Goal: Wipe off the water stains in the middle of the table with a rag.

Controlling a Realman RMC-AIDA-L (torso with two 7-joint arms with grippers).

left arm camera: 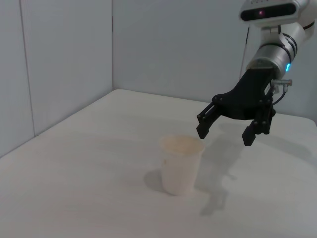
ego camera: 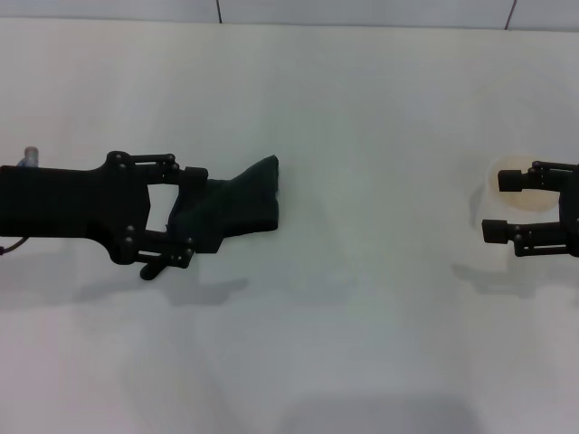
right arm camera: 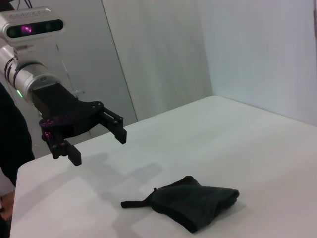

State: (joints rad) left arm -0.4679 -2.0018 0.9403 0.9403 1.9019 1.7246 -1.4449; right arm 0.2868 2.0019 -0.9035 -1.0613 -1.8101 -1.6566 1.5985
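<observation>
Head view shows you the left gripper [ego camera: 185,217], fingers apart, above the rag [ego camera: 237,208] near the table's [ego camera: 362,344] left edge; right gripper [ego camera: 502,206] spread beside the cup [ego camera: 517,183] at the right edge

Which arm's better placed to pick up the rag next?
Left. Its open end effector hangs over the dark green-black soft rag on the white table. The right end effector, also open, is far off by the translucent plastic cup.

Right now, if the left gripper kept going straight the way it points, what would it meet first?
Probably the rag: the open left gripper points at it across the table. The right wrist view shows it hovering above, so it might pass over.
</observation>
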